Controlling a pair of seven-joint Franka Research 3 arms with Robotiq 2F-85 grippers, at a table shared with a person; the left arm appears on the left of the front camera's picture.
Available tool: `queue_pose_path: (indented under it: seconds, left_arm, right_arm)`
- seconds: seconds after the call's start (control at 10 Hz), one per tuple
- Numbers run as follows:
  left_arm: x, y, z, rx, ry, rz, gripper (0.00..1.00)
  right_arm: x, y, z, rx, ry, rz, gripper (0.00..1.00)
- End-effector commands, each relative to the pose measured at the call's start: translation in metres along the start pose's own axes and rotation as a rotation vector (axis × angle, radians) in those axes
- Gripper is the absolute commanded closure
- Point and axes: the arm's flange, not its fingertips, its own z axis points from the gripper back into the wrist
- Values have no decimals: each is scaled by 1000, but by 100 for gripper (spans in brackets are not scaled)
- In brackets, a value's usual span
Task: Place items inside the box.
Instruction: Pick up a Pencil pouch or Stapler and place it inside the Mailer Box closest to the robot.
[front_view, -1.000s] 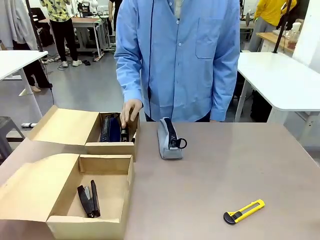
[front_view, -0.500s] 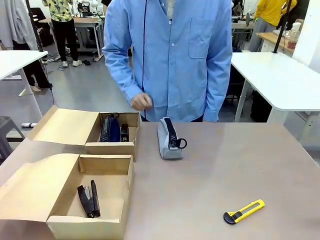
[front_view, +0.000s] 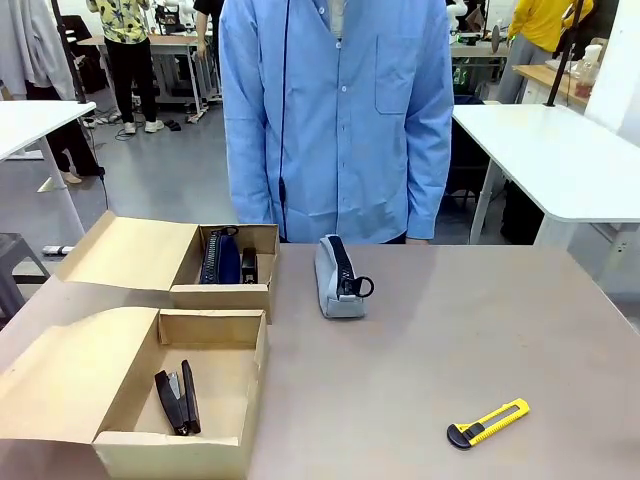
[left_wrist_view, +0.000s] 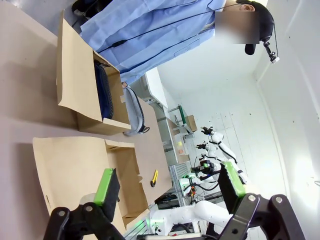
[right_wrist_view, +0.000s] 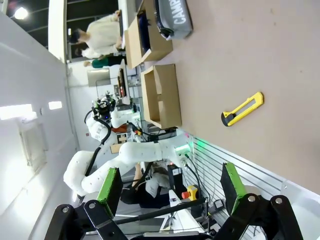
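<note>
The yellow-black plastic utility knife (front_view: 488, 422) is lying on the table (front_view: 420, 340), well apart from the long brown cardboard box (front_view: 170, 456); probably light, stiff, slick, best pinched mid-handle. Left gripper (left_wrist_view: 169, 182) and right gripper (right_wrist_view: 170, 188) are gaping empty.

You've got plain brown cardboard for both the near box (front_view: 180, 455) and the far box (front_view: 220, 297), a black stapler (front_view: 177, 400) and a dark blue pouch (front_view: 224, 262). The pencil case (front_view: 328, 287) is grey with a black zip, the utility knife (front_view: 488, 421) yellow and black.

Table (front_view: 450, 340): boxes (front_view: 170, 455), pencil case (front_view: 333, 285), knife (front_view: 488, 422)
</note>
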Motion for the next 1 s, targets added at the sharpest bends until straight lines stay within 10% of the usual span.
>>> queue_pose_path:
  seconds: [0.0,0.5,0.9]
  left_arm:
    - [1,-1,-1,-21,-14,-20,0]
    - [1,-1,-1,-21,-14,-20,0]
    - [1,-1,-1,-21,-14,-20,0]
  right_arm:
    - [-1,5,-3,17,-8,-13,0]
    - [0,0,0,0,1,0,0]
    - [16,84,-107,-428,76,220,0]
